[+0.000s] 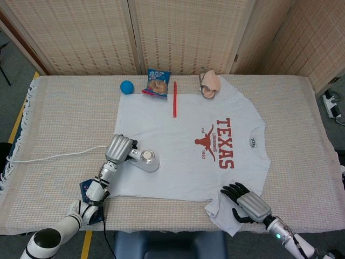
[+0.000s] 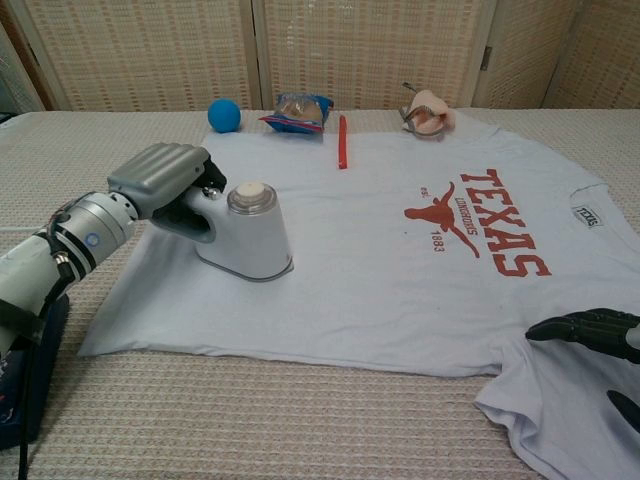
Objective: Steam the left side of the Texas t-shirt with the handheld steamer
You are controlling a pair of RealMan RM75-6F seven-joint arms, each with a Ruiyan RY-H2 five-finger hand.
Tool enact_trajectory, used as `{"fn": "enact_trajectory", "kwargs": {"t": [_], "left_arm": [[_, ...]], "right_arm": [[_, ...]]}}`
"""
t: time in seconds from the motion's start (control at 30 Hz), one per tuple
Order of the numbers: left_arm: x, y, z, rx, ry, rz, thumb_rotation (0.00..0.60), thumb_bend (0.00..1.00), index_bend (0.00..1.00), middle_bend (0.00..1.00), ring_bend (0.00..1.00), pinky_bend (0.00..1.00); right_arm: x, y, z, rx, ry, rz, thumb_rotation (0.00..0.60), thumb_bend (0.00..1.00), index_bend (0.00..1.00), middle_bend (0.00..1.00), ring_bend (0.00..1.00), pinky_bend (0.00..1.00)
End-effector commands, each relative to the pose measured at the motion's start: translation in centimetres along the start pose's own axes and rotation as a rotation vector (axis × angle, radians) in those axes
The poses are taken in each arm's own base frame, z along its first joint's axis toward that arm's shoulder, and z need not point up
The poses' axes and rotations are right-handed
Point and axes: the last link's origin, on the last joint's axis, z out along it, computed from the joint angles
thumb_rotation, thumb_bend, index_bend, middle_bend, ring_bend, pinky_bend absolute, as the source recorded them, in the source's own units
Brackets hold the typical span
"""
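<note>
The white Texas t-shirt (image 1: pixel 188 145) (image 2: pixel 400 260) lies flat on the table, with a red longhorn print toward its right half. My left hand (image 1: pixel 119 148) (image 2: pixel 160 180) grips the handle of the white handheld steamer (image 1: pixel 144 159) (image 2: pixel 245 235), whose head rests on the shirt's left side near the left edge. My right hand (image 1: pixel 242 202) (image 2: pixel 590 335) lies with its dark fingers spread on the shirt's lower right sleeve, holding nothing.
A blue ball (image 1: pixel 126 87), a snack bag (image 1: pixel 157 82), a red pen (image 1: pixel 174 99) and a pink object (image 1: pixel 210 83) sit along the far side. The steamer's white cord (image 1: pixel 54 154) trails left. A dark blue case (image 2: pixel 20 370) lies at the near left edge.
</note>
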Motion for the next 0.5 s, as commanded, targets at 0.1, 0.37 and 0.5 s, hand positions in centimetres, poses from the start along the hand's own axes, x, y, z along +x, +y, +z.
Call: {"fn": "enact_trajectory", "kwargs": {"t": [0.1, 0.37, 0.5], "left_arm": [[0.2, -3.2, -0.5, 0.094, 0.005, 0.007, 0.6, 0.4, 0.93, 1.0, 0.84, 0.72], [1.0, -8.2, -1.5, 0.242, -0.012, 0.033, 0.6, 0.4, 0.93, 0.99, 0.83, 0.72], [2.0, -10.5, -2.1, 0.304, 0.007, 0.024, 0.6, 0.4, 0.92, 0.99, 0.83, 0.72]], "right_arm": [[0.1, 0.0, 0.1, 0.001, 0.0, 0.001, 0.372, 0.7, 0.0, 0.05, 0.0, 0.0], [0.3, 0.0, 0.1, 0.0, 0.005, 0.001, 0.373, 0.7, 0.0, 0.05, 0.0, 0.0], [0.3, 0.0, 0.0, 0.0, 0.008, 0.002, 0.373, 0.7, 0.0, 0.05, 0.0, 0.0]]}}
